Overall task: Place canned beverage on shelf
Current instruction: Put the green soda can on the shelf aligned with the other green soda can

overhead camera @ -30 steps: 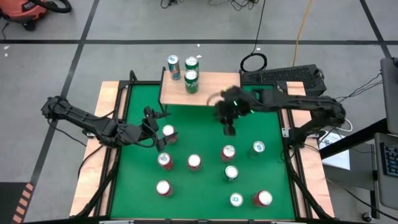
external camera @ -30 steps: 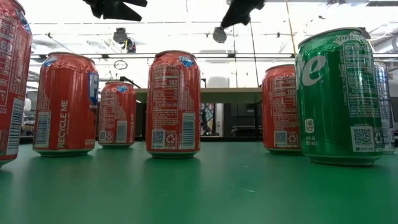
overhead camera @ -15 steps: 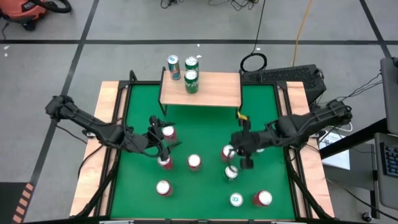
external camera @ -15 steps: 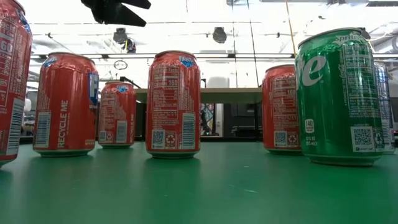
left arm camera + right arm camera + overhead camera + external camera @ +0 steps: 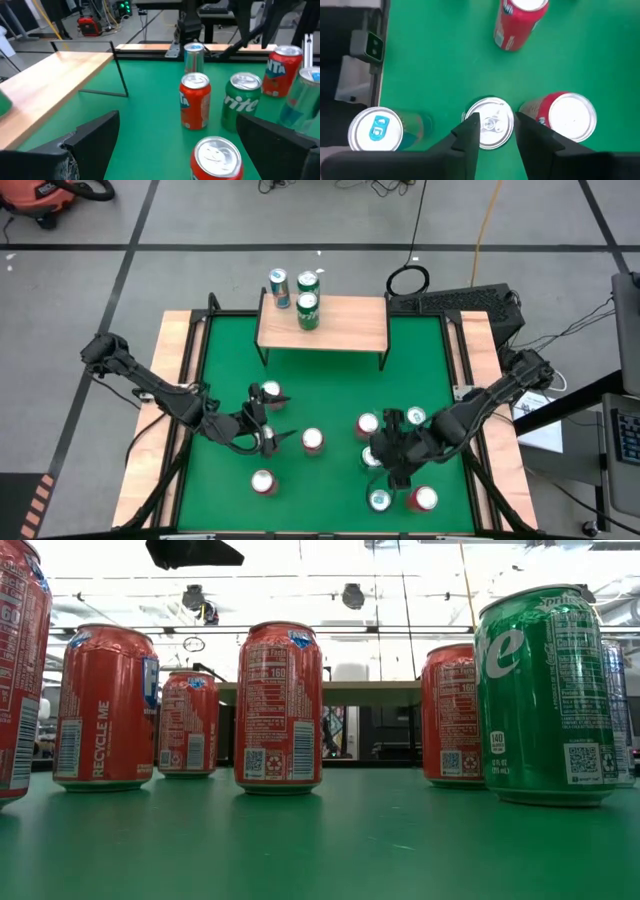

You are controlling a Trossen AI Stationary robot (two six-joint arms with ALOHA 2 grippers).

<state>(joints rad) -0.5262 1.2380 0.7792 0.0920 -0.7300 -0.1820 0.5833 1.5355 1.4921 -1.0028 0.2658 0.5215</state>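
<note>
The shelf (image 5: 322, 325) stands at the table's far edge with three cans (image 5: 308, 310) on its left end. Several red, green and teal cans stand upright on the green table. My right gripper (image 5: 496, 131) hangs open over a green can's silver top (image 5: 490, 122), pointing steeply down, one finger to each side and not touching. In the high view this can (image 5: 368, 457) is only partly hidden under that gripper (image 5: 392, 465). My left gripper (image 5: 272, 430) is wide open, nearly level, at the table's left middle. A red can (image 5: 216, 157) stands just ahead between its fingers, untouched.
Close around the green can stand a teal can (image 5: 375, 128) and a red can (image 5: 567, 115). Farther out on the table are more cans (image 5: 313, 440) (image 5: 262, 482) (image 5: 425, 498). Raised wooden rails (image 5: 172, 370) border the table. The shelf's right part (image 5: 355, 325) is bare.
My right gripper has swung from just in front of the shelf toward the table's near edge, sinking and tipping downward, and now hangs over the green can. My left gripper has moved a little toward the table's middle and near edge. No can has moved.
</note>
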